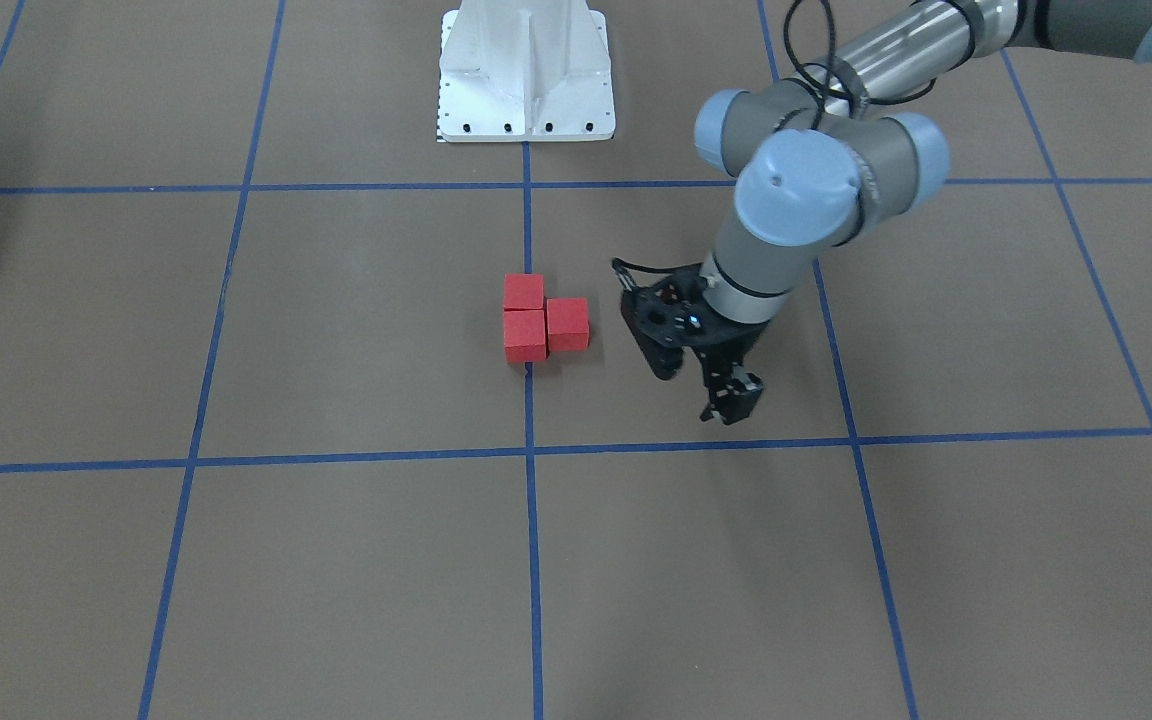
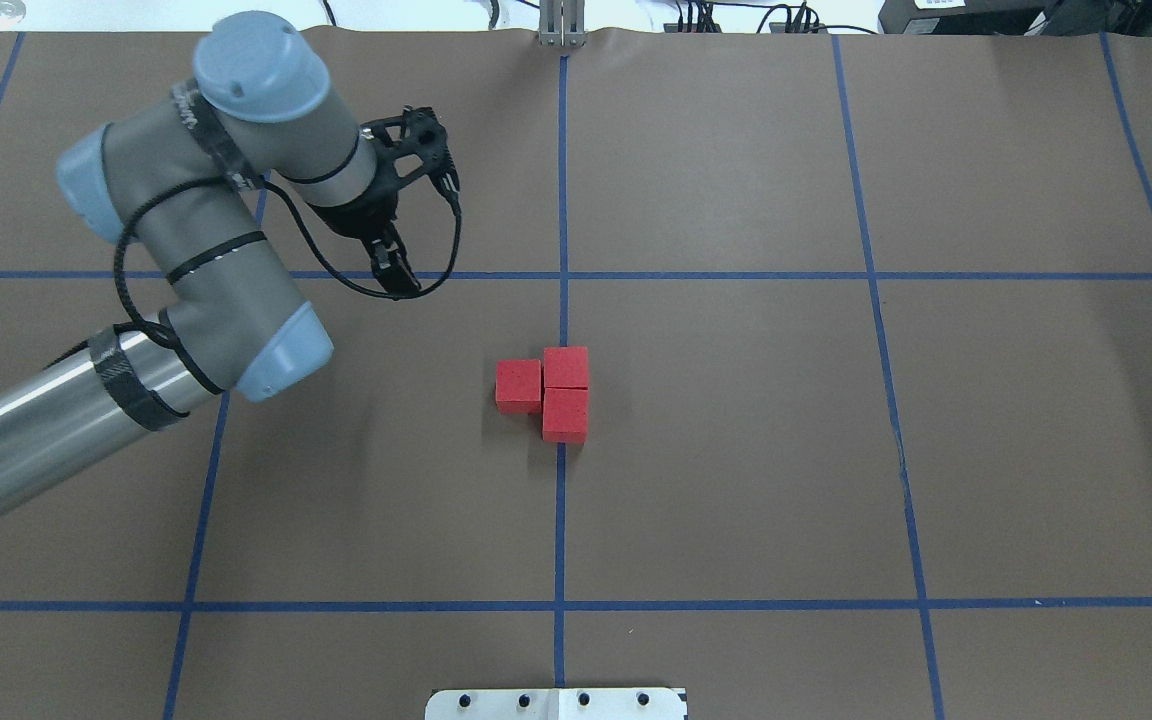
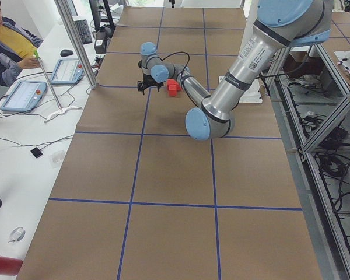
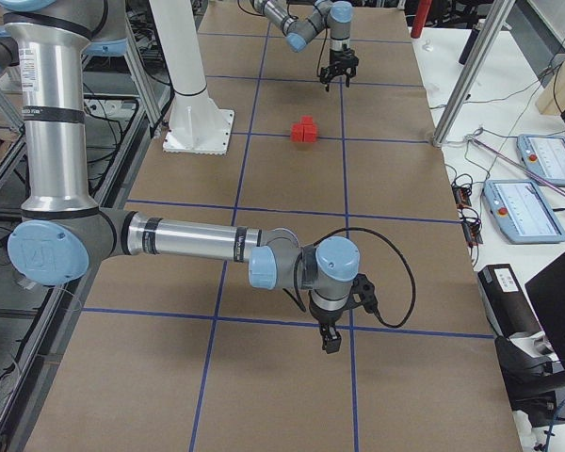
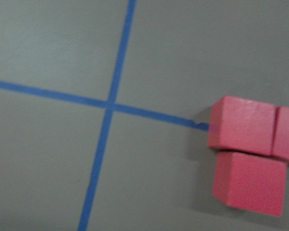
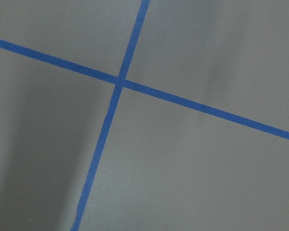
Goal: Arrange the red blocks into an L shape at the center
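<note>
3 red blocks (image 2: 565, 415) sit bunched at the center (image 2: 562, 320). They are well apart from the left fingers (image 2: 394, 268), off toward the robot's right of them and nearer the base plate (image 1: 526, 90).

2 of the blocks touch in a row along the blue tape line (image 2: 560, 520). Block 3 (image 2: 518, 386) touches that row on the side facing the left fingers, mostly against the block nearer those fingers and not quite flush with its end. The result is a rough L. The tape under the blocks is hidden.

The left fingers are apart with nothing between them, pointing down at bare worktop (image 2: 836, 450).

Neither wrist view shows its own fingers. In the left wrist view 1 block (image 5: 288, 134) is cut off by the right edge. In the exterior left view the left arm (image 3: 189, 90) covers part of the blocks.

The right fingers (image 4: 328, 341) show clearly only in the exterior right view, far from the blocks and near a tape line. Whether they are apart or together, I cannot tell. The right wrist view gives only a tape crossing (image 6: 119, 83) and bare worktop.
</note>
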`<state>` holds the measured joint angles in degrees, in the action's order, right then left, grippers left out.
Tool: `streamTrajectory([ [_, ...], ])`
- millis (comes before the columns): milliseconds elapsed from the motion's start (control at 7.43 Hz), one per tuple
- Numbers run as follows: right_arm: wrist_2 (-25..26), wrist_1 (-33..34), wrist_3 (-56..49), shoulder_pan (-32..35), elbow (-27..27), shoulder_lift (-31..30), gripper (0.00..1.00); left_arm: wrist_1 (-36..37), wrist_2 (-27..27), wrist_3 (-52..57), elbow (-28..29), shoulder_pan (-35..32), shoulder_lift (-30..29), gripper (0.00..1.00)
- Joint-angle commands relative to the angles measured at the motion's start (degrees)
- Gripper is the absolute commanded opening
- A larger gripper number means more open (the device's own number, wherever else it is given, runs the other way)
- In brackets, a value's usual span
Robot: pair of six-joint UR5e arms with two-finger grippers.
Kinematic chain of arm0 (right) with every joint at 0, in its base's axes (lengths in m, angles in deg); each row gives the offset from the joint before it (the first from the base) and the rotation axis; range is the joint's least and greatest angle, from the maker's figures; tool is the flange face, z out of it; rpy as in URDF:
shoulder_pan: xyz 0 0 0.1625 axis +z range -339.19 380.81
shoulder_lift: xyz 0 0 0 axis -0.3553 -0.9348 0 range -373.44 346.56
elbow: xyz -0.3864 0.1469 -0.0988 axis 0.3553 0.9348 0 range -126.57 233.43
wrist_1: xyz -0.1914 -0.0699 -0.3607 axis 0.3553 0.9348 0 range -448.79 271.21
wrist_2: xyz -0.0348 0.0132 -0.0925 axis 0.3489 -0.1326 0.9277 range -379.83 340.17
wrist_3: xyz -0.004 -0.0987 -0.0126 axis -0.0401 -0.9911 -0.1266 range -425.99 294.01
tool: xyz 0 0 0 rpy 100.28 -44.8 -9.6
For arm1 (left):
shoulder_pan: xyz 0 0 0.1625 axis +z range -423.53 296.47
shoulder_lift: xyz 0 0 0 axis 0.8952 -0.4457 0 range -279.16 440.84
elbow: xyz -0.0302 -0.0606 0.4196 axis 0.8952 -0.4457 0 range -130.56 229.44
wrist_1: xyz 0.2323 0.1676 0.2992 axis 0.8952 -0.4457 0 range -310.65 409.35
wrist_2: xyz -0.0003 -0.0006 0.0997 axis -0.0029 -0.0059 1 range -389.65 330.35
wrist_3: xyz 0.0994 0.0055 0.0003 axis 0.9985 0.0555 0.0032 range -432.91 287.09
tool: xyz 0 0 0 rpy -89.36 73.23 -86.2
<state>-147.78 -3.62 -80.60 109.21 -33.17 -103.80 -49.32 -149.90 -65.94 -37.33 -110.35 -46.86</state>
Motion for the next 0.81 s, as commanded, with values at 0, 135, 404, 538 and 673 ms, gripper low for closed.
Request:
streamTrajectory([
  [0, 0.07, 0.09, -0.07, 0.02, 0.12, -0.16, 1.00, -0.03, -6.28, -3.71, -2.33, -8.70, 11.34, 1.00],
  [135, -0.02, 0.00, -0.07, 0.02, 0.12, -0.43, 1.00, -0.99, -8.92, -8.15, -2.70, -14.39, 19.42, 1.00],
  [404, -0.02, 0.00, -0.07, 0.02, 0.03, -0.52, 1.00, -1.09, -10.17, -9.25, -0.78, -25.99, 27.90, 1.00],
  [538, -0.02, 0.00, -0.07, 0.02, 0.03, -0.52, 1.00, -1.18, -10.35, -9.25, -0.77, -30.40, 32.02, 1.00],
  [673, -0.02, 0.00, -0.07, 0.02, 0.03, -0.52, 1.00, -1.18, -13.40, -9.17, -1.21, -34.53, 34.76, 1.00],
])
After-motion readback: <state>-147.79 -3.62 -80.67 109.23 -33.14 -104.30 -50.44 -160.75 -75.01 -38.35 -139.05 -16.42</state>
